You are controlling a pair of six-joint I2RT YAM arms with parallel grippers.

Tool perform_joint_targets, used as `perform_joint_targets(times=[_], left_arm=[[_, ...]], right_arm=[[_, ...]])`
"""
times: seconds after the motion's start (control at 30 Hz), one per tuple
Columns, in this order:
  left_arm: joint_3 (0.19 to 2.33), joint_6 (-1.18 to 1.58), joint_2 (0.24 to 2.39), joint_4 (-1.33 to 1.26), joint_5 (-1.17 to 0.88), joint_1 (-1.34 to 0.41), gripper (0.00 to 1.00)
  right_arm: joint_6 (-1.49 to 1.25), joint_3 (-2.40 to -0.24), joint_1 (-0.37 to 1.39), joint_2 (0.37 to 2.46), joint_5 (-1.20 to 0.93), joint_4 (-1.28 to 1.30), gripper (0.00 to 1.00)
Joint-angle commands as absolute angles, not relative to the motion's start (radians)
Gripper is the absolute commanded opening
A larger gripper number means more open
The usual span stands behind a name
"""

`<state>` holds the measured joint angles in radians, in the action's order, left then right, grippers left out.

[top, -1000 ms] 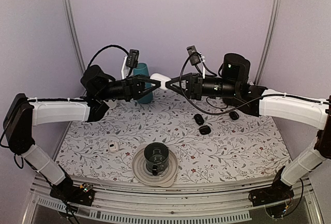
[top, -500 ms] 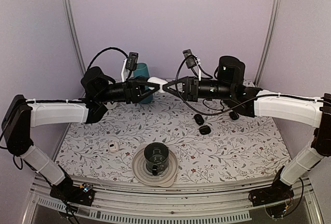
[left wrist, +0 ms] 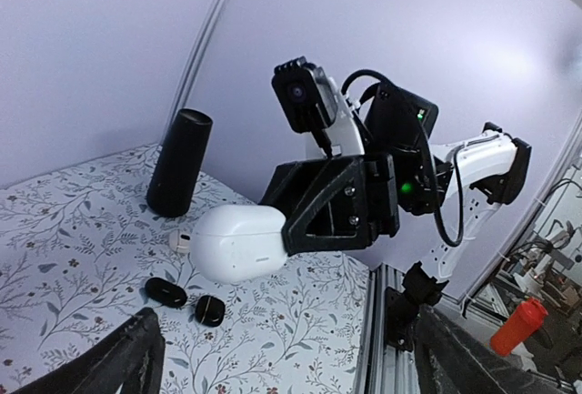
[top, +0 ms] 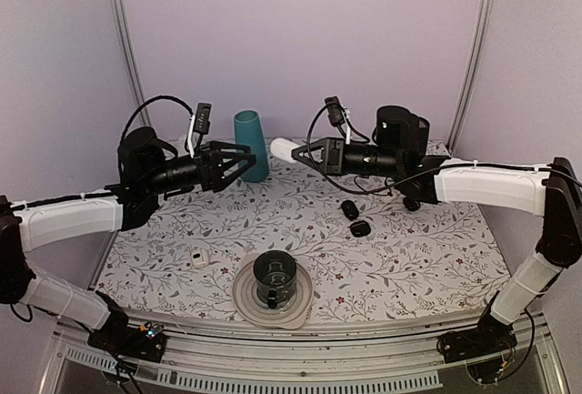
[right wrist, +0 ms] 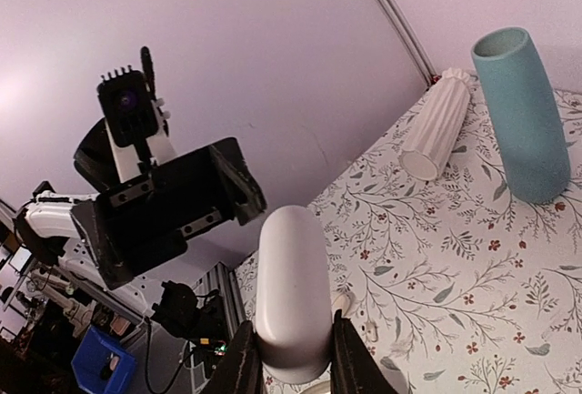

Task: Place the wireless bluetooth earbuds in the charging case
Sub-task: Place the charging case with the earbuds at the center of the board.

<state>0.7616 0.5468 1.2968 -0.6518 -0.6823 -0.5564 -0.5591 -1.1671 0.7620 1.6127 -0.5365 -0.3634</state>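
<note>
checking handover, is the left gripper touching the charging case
Apart. Top external view shows open space between the left gripper and the charging case, which the right gripper holds.

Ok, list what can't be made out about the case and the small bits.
Case lid: open or shut unclear; tiny in the top view, and the right hand covers one end in both wrist views.
Black ovals: too small to identify, top and left wrist views.
Small white piece: too small in the top view.
Left hand fingers: cut off by the left wrist view's bottom edge.
</note>
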Motion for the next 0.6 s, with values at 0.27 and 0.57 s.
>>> perform_joint_targets(times=[0.27, 0.57], left_arm=[[0.689, 0.445, 1.187, -0.502, -0.641, -0.499, 0.96], [0.691, 0.483, 1.214, -0.532, -0.678, -0.495, 0.96]], right_arm=[[-0.622, -1.265, 0.717, 1.873, -0.433, -0.286, 0.03], [-0.692, -1.407, 0.713, 2.107, -0.466, -0.258, 0.04]])
